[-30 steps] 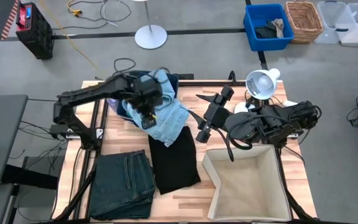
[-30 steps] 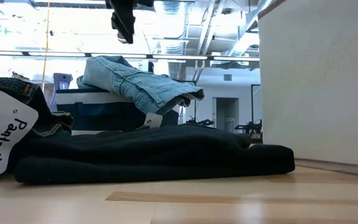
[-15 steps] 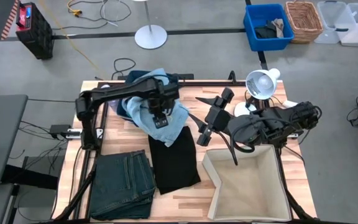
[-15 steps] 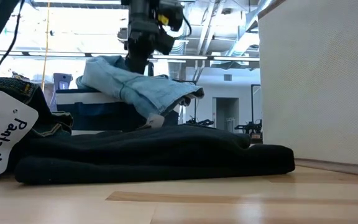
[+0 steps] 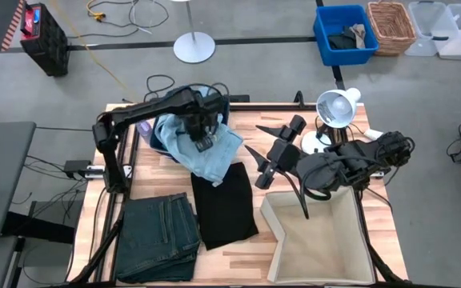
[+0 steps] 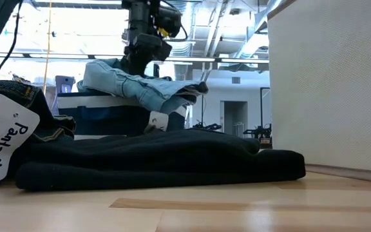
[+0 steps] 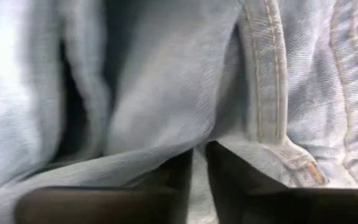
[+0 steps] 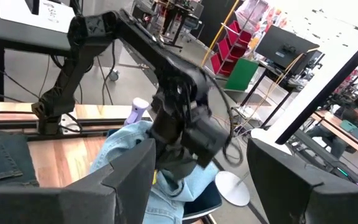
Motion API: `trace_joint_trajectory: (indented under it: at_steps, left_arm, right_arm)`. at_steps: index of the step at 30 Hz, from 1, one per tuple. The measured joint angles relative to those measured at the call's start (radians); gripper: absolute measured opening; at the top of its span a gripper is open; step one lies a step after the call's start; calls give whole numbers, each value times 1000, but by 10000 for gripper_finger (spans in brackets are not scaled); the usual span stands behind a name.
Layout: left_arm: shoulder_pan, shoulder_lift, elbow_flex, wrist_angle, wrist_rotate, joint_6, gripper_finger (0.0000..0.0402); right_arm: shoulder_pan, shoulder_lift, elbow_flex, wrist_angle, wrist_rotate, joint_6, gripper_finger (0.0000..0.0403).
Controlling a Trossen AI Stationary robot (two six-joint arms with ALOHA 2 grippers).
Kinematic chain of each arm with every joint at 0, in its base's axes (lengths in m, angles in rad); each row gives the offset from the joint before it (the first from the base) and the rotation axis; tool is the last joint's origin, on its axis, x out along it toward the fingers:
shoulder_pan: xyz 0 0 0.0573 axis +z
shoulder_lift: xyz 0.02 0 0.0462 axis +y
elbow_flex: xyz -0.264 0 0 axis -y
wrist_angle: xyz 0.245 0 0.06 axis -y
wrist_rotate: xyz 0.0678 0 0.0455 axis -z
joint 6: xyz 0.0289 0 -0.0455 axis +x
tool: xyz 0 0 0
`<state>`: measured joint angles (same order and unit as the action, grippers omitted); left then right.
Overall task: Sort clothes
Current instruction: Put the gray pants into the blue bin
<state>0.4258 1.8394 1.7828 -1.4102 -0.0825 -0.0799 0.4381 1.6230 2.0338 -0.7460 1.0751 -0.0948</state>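
Pressing down at twelve o'clock on the table, our left gripper [image 5: 201, 138] has its fingers nearly together, pinching a fold of the light blue denim piece [image 5: 210, 154], which lies heaped over the dark blue plastic bin [image 6: 105, 116]. Our right gripper [image 5: 264, 152] hovers spread at three o'clock, beside the beige fabric box [image 5: 314, 236]. At six o'clock lie the black shirt [image 5: 224, 204] and the dark green-grey jeans [image 5: 158, 236].
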Motion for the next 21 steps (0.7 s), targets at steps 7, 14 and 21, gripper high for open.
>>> trace_joint_trajectory:
  at_steps: [7,14,21]
  left_arm:
    - [80,-22,0,14,7,24,1]
    - [95,-22,0,35,1,45,1]
    - [142,-23,-137,50,6,-36,0]
  right_arm:
    - [-8,0,0,0,0,0,270]
    - [-7,0,0,11,0,-3,270]
    - [-6,0,0,75,0,-37,270]
